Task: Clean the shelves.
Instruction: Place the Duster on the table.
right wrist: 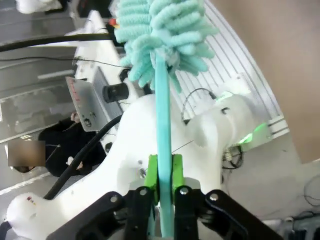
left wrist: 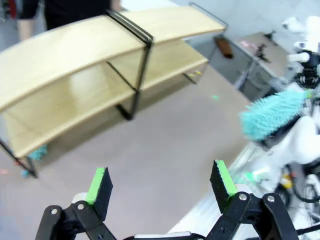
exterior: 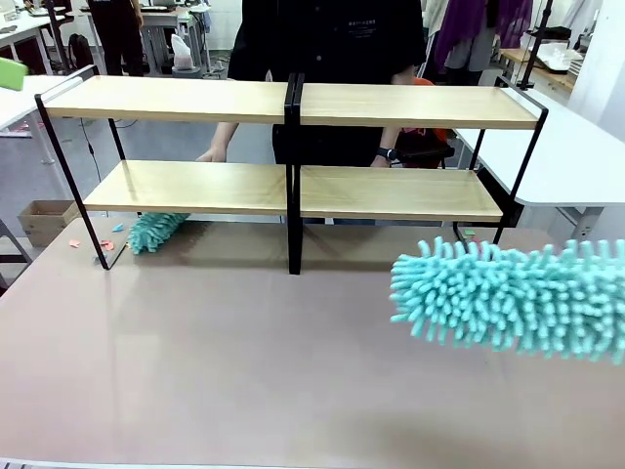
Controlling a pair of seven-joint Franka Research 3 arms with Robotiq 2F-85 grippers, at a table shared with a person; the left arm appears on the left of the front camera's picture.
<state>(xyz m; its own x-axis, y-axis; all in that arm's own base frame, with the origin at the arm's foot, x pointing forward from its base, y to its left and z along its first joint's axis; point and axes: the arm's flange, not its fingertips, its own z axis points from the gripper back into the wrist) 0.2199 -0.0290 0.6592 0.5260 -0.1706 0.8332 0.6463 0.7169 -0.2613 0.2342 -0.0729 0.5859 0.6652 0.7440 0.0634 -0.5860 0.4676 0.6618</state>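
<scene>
Over at the far edge of the beige surface (exterior: pixel 244 371) stand the shelves (exterior: pixel 293 191), both tiers bare, with a person (exterior: pixel 332 39) behind them, hands resting low near the lower boards. Under the lower left board, near the surface's far left corner, lies a small teal duster (exterior: pixel 154 232). The left gripper (left wrist: pixel 160 187) hovers above the surface, jaws wide apart and holding nothing. Toward the right edge, the right gripper (right wrist: pixel 162 175) has its jaws clamped tight on the handle of a second fluffy teal duster (exterior: pixel 513 298), raised above the surface.
</scene>
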